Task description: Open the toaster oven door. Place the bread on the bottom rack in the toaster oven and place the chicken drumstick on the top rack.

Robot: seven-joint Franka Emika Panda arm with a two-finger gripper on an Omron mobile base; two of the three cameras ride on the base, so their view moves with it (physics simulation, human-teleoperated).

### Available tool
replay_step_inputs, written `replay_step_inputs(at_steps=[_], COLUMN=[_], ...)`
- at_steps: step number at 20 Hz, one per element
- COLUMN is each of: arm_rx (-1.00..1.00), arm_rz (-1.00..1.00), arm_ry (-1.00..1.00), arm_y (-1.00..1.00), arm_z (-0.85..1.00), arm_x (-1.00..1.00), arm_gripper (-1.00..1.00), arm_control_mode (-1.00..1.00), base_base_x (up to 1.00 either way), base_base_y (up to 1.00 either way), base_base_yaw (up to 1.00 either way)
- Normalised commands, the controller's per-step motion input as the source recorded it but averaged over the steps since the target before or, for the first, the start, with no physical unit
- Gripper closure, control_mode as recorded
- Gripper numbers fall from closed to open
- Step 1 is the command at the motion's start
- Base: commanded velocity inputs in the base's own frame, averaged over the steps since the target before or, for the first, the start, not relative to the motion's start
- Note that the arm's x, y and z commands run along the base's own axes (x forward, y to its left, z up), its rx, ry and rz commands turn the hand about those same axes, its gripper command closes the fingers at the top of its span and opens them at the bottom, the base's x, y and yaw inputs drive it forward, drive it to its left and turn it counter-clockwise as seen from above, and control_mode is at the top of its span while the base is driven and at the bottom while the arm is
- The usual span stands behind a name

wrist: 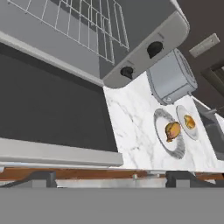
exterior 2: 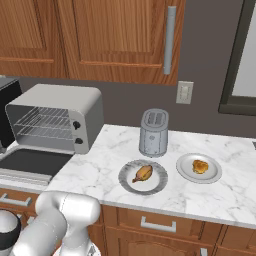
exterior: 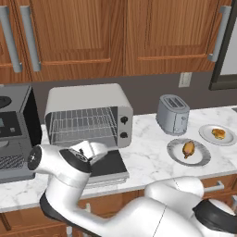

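The toaster oven is sitting at the back of the marble counter, and everything else is placed around it. The toaster oven door is hanging open, lying flat out in front of the oven with its dark glass facing up. Inside, the top rack and the bottom rack are both showing as silver wire shelves with nothing on them. To the right of the oven, a small silver toaster is standing. In front of that toaster, a plate is holding the chicken drumstick. A second plate, even farther right of the oven, is holding the bread. The gripper is hovering just in front of the open door's front edge, and its two dark fingertips are standing wide apart with nothing between them. The hand's own body is hard to make out behind the white arm in the left base view, so I cannot be sure how high it is sitting above the door.
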Motion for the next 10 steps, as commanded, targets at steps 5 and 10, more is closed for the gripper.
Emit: replay_step_inputs(at_steps=[5,10], arm_rx=[0.14,0.13], arm_rz=[0.00,0.00], arm_ry=[-0.04,0.00], arm_y=[-0.14,-0.14], arm_z=[0.17,0.16], arm_x=[0.10,0.07], arm_gripper=[-1.00,-1.00], arm_control_mode=[-1.00,-1.00], base_base_x=[0.00,0.00], base_base_y=[0.00,0.00], base_base_yaw=[0.00,0.00])
